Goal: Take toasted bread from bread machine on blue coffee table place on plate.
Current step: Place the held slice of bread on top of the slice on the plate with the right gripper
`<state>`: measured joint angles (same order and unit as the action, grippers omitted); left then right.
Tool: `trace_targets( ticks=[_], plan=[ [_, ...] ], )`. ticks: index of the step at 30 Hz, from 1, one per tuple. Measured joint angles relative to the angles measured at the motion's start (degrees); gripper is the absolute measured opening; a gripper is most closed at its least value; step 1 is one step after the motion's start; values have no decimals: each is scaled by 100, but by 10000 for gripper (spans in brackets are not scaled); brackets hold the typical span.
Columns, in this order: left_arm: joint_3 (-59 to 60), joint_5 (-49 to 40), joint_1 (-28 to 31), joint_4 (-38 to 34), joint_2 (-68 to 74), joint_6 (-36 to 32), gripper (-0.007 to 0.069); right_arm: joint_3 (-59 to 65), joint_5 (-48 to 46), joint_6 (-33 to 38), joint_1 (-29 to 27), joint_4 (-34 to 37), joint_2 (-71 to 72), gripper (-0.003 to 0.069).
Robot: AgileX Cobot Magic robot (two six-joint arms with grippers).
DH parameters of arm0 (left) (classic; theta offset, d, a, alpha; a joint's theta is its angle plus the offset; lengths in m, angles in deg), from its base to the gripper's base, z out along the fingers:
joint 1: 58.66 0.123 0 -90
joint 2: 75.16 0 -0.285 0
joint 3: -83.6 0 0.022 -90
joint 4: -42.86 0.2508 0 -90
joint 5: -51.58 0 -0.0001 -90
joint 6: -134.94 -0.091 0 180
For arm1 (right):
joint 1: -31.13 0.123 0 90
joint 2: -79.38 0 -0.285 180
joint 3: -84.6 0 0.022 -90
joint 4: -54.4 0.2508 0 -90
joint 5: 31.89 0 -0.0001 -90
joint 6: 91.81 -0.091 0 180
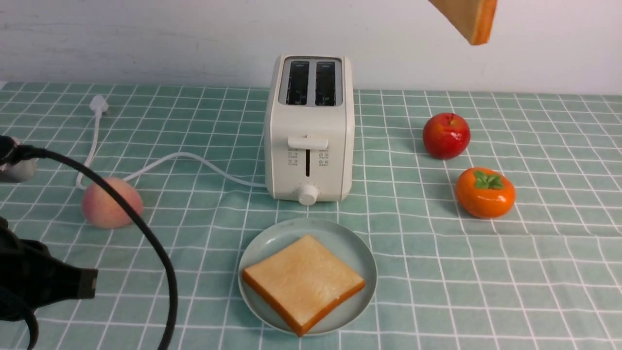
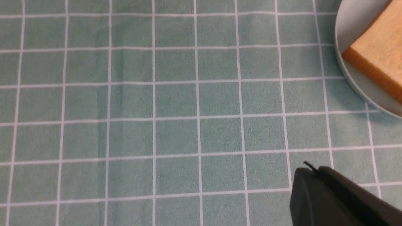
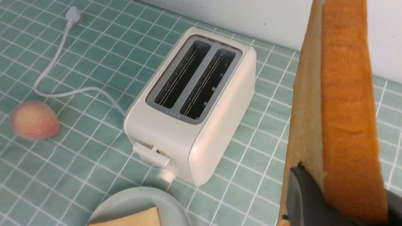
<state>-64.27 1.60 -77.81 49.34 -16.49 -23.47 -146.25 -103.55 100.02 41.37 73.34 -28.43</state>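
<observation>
Most of right hand hidden behind the toast it grips – fingers dark, seen only at one end of the raised slice, jaws closed on its two faces. Front view gets just a cut-off corner of that slice, high up at the right, no right hand at all; right wrist view shows it edge-on, large, running out of frame

Left hand cut off at the near left in front view, black cable crossing nearby. Left wrist view catches only a dark fingertip piece, jaws closed, no item seen in them

Other slice lies flat on the plate, turned cornerwise. Front view has plate whole; both wrist views crop plate and slice

Toaster stands on the bench, far side of the plate, both slots empty – right wrist view looks down into them, front view sees them steeper and darker. Front view gives knob and lever clearly, knob blurred in right wrist view

White cord runs left, partly hidden behind peach. Apple and persimmon right of toaster, both visible only in front view
</observation>
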Motion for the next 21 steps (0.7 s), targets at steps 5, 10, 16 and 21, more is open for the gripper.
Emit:
trace_targets(
  ticks=[5, 10, 16, 21],
  plan=[
    [5, 271, 0, 6, 0, -7, -14, 1679, -27, 67, -524, 1289, 224, 96],
    [5, 300, 0, 12, 0, -7, -14, 3278, 18, 747, -452, 2342, 132, 96],
    [5, 452, 0, 12, 0, -7, -14, 4617, 153, 2020, -45, 3996, -467, 96],
    [5, 464, 0, 12, 0, -13, -14, 4760, 370, 2236, 437, 4389, -1102, 96]
  ],
)
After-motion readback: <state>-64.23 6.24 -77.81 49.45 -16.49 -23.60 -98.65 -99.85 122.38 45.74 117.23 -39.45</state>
